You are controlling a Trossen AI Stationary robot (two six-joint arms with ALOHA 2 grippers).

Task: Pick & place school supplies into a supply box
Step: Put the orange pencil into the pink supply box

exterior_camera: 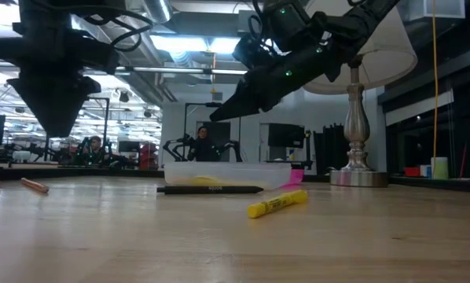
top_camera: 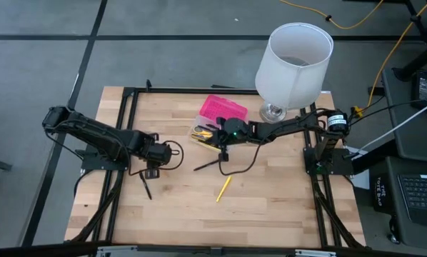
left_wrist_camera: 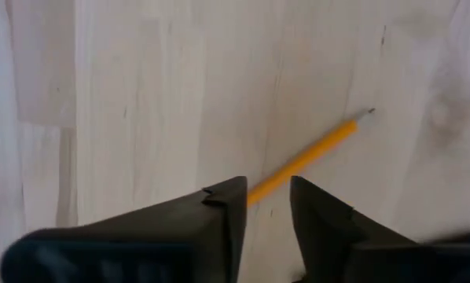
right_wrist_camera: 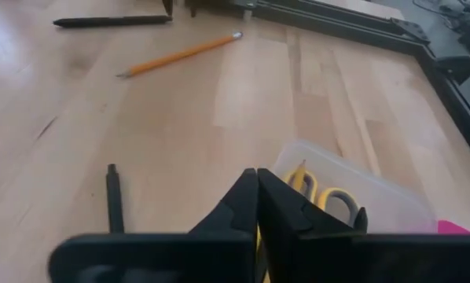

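An orange pencil (left_wrist_camera: 310, 153) lies flat on the wooden table, and its near end runs under the gap of my open left gripper (left_wrist_camera: 268, 208), which points down above it at the table's left (top_camera: 153, 164). My right gripper (right_wrist_camera: 257, 179) is shut and holds nothing. It slants down over the near edge of the supply box's clear half (right_wrist_camera: 361, 192), in which yellow-handled scissors (right_wrist_camera: 321, 192) lie. The box's pink half (top_camera: 224, 109) sits beside the clear half. A black pen (top_camera: 208, 165) and a yellow marker (top_camera: 223, 188) lie on the table near the middle.
A white lamp (top_camera: 293, 61) stands at the far right, close to the right of the box. Another black pen (top_camera: 146, 187) lies near the left arm. A black metal frame (top_camera: 128, 128) borders the table. Bare wood lies toward the near edge.
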